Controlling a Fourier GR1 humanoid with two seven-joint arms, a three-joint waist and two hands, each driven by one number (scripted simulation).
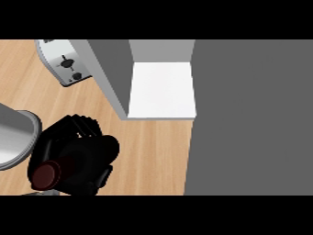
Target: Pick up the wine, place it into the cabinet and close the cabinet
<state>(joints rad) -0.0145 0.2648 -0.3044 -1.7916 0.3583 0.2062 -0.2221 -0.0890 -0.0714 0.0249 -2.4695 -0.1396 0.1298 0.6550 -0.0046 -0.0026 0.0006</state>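
So the left hand (77, 151) had its black fingers curled right round the wine (47, 175). Much of the bottle showed, and a dark red round end poked out at the lower left of the fist. The hand was over the wooden desk (152, 151), down and to the left of the cabinet (162, 89), well apart from it. The cabinet stood open with a bare white floor inside. A big dark grey panel (260, 114) filled the right side, probably its door. A silver toaster (64, 64) sat just left of the cabinet wall.
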